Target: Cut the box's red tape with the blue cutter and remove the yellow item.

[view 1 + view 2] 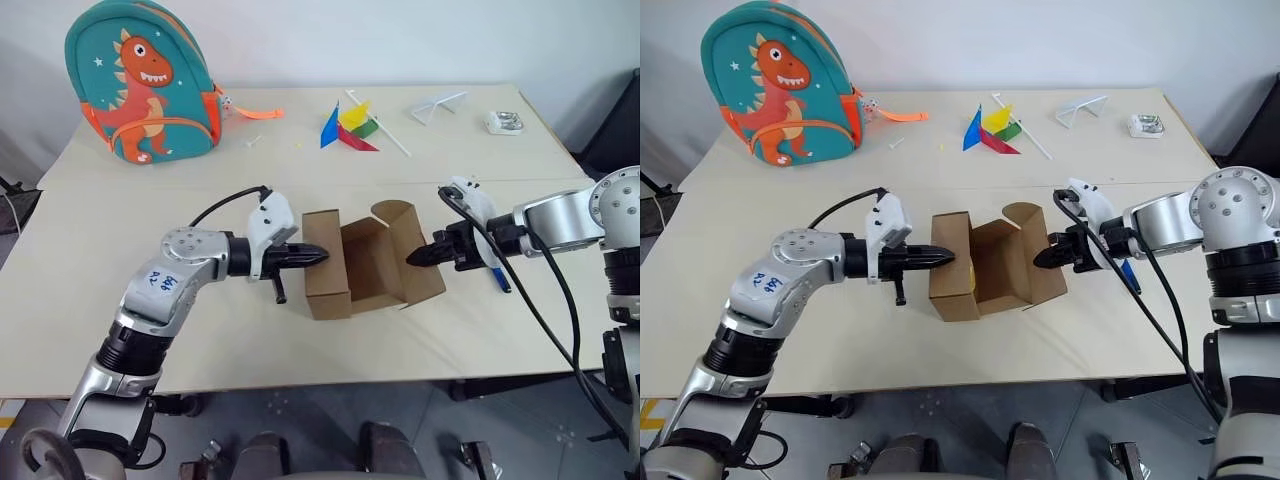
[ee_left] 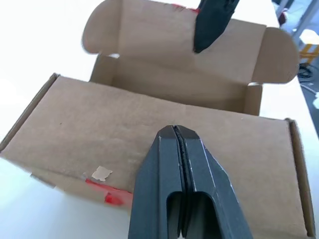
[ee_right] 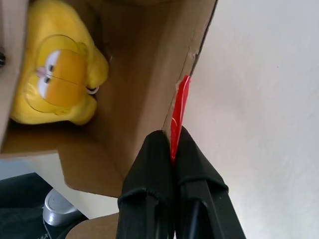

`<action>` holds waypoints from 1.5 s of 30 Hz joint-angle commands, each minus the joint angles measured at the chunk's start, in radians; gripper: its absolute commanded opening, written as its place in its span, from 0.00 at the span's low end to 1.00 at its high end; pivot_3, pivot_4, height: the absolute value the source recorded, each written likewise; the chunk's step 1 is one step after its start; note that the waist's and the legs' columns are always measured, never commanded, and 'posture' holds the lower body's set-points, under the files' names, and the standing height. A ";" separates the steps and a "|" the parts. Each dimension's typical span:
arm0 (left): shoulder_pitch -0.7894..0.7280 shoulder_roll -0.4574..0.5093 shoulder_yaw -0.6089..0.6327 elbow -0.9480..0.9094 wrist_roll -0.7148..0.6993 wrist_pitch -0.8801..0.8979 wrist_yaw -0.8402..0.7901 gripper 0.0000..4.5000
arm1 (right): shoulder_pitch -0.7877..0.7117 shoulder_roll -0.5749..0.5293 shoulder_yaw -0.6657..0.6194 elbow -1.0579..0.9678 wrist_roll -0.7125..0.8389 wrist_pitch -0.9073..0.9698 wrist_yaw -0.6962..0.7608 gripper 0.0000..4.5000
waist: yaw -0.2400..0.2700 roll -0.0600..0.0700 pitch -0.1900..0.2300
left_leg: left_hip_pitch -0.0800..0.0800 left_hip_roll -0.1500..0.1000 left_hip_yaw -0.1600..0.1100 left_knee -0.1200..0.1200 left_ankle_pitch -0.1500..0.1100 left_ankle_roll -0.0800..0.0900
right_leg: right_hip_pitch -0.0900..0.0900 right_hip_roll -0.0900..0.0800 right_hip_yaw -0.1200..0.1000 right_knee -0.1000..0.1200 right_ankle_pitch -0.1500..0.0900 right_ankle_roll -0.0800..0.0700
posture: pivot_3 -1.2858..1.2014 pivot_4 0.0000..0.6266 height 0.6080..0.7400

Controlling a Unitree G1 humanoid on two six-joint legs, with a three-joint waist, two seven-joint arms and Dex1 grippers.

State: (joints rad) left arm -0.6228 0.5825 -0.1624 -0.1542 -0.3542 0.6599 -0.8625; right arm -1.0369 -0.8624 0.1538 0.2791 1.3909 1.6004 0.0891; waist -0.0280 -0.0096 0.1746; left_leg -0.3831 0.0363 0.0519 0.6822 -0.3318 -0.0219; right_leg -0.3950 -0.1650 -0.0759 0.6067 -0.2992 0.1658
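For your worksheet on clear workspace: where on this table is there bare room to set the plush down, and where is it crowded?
Bare: the table strip in front of the box, and the stretch between the backpack and the pinwheel. Crowded: beside the box, where the left hand and right hand press in.

Head views: look down from above over the table (image 1: 300,340).
Wrist views: very close on the box (image 2: 164,124).

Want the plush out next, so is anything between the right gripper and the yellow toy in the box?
Nothing covers the yellow toy; the box is open. But the right gripper is shut on the lid's edge at the red tape, not free.
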 commanded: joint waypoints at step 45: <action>0.157 0.066 0.026 -0.018 0.019 0.148 0.088 0.00 | -0.077 -0.054 0.132 -0.218 0.038 0.014 0.019 0.01 | 0.024 0.001 -0.010 | 0.008 0.001 0.004 -0.002 -0.003 0.003 | 0.005 0.000 0.002 -0.006 0.000 -0.002 | 0.52 0.24 1.00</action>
State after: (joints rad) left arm -0.5112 0.6447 -0.0654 -0.2215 -0.3655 0.7418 -0.7778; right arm -1.1120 -0.9334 0.2678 0.1124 1.4139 1.5985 0.0716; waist -0.0042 -0.0081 0.1647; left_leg -0.3751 0.0377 0.0554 0.6799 -0.3349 -0.0188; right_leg -0.3908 -0.1650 -0.0743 0.6011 -0.2995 0.1637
